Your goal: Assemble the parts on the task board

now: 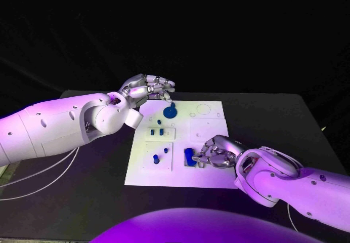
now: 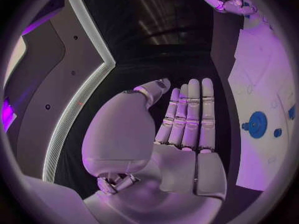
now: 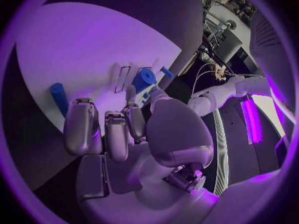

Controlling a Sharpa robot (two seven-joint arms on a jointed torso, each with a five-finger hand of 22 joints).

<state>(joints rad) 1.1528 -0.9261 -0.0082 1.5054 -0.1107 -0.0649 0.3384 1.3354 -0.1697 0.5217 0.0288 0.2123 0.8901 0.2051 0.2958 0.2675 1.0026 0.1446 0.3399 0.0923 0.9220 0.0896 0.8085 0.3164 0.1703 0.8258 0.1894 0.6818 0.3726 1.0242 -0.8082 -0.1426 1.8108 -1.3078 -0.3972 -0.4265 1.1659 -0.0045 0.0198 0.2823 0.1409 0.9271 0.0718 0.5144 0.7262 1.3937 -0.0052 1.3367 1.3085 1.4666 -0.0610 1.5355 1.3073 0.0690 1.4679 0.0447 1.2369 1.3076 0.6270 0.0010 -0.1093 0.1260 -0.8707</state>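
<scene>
Showing the assembly partway, we find the flat white task board at mid-table with several small blue plastic parts on it: a round blue disc near its far edge, short blue pegs in a recess at mid-board, and a blue peg lower down. We see the left silver hand above the far edge, fingers straight, apart and holding nothing in its wrist view. The right silver hand rests its fingers at a blue block; we cannot tell whether it grips. We judge several seats unfilled.
</scene>
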